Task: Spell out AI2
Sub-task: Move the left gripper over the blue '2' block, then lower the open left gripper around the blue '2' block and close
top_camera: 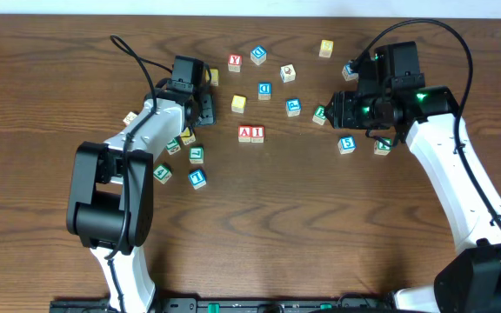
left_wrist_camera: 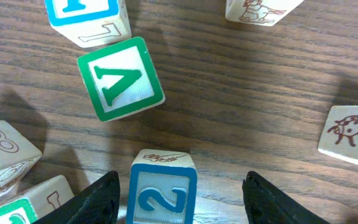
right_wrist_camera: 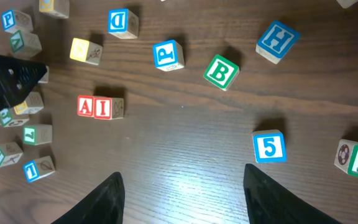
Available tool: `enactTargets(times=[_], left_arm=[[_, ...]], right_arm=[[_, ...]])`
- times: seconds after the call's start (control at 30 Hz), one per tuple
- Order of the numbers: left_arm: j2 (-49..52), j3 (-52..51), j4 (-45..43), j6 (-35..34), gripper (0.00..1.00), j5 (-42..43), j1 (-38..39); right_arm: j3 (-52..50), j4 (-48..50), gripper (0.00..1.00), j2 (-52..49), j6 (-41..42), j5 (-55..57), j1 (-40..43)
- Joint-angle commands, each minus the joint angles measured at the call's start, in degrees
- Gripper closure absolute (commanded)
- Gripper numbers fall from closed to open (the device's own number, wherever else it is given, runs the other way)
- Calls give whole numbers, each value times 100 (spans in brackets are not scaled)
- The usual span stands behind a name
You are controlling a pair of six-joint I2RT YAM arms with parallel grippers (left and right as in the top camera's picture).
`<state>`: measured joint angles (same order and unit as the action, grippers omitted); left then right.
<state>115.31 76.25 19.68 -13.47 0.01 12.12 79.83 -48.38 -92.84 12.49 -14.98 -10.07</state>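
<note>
Left wrist view, blue 2 cube [left_wrist_camera: 162, 198] between left gripper [left_wrist_camera: 180, 190] fingers [left_wrist_camera: 98, 202]

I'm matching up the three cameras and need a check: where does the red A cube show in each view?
Overhead: the red A cube sits just above the picture's middle.
Left wrist: not in it.
Right wrist: it lies left of centre, about halfway down.
Shared landmark: the red I cube touches its right side in both the overhead and right wrist views.

On my wooden tabletop [right_wrist_camera: 185, 162] a green B cube [right_wrist_camera: 221, 72] sits between a blue P cube [right_wrist_camera: 168, 55] and a blue H cube [right_wrist_camera: 277, 42]. A blue 5 cube [right_wrist_camera: 269, 147] stands apart.
</note>
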Motion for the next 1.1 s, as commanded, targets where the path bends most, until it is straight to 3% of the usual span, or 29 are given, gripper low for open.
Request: enactTargets(times=[0.0,0.77,1.07], left_arm=[[55,68,-13,31,38,-122,24],[225,68,-205,31,37,-267,24],[223,70,-227,33,53,-267,22]], right_arm=[[42,-37,43,111,-103,7,24],[42,-179,41,111,-190,7,22],[42,-181,39,111,-188,72,22]])
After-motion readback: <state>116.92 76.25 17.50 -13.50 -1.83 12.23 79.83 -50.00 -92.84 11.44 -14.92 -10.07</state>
